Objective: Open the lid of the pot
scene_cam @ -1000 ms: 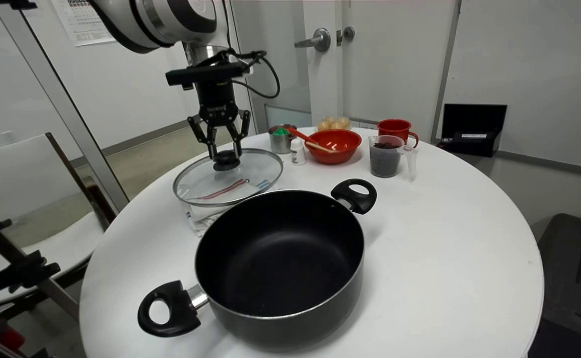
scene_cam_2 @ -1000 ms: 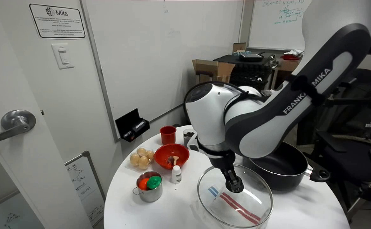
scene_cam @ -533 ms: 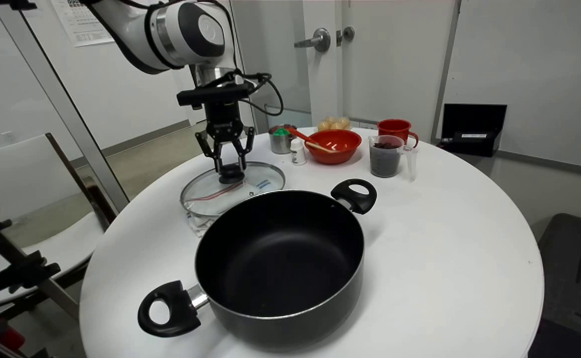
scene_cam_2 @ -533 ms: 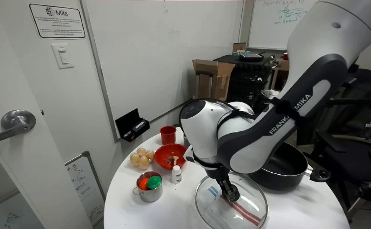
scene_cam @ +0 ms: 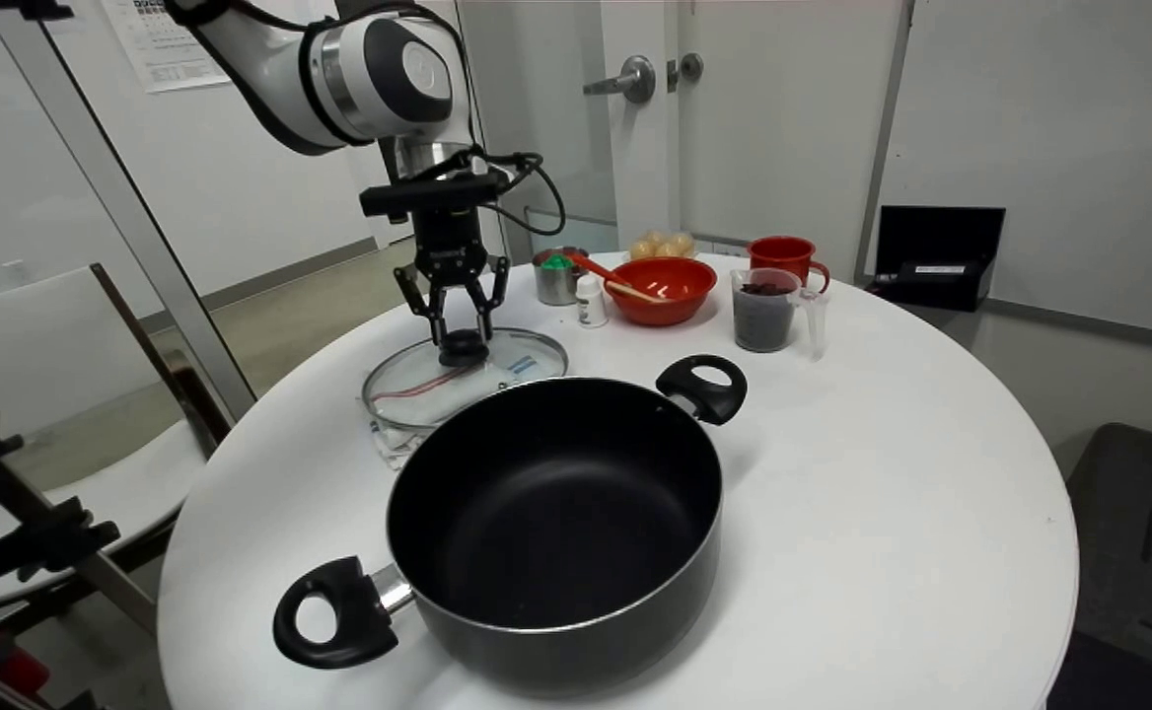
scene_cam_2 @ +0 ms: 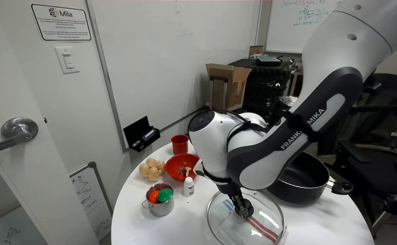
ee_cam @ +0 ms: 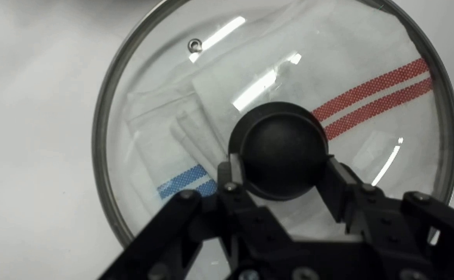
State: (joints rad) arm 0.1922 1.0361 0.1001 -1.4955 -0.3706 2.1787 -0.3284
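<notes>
The clear glass lid [scene_cam: 418,394] with its metal rim is beside the pot, over a folded striped towel, in both exterior views [scene_cam_2: 225,224]. It fills most of the wrist view [ee_cam: 153,77]. I cannot tell whether its rim touches the towel. My gripper [scene_cam: 462,337] points down with its fingers on both sides of the lid's black knob [ee_cam: 283,144], shut on it. In the wrist view the fingertips [ee_cam: 283,167] press against the knob's sides. The black pot [scene_cam: 556,503] stands uncovered and empty on the table; the arm partly hides it in an exterior view [scene_cam_2: 302,172].
The white towel [scene_cam: 394,444] has red and blue stripes. On the round white table [scene_cam: 882,513] stand a red bowl [scene_cam: 660,306] with a utensil, a white bottle [scene_cam: 591,304], a metal cup [scene_cam: 556,281], a measuring cup [scene_cam: 763,320], a red mug [scene_cam: 783,254] and egg-like balls [scene_cam_2: 151,168].
My gripper and the lid have moved down together, closer to the towel and table, with a slight sideways shift. The movement is smaller in the last half second. The pot has not moved.
</notes>
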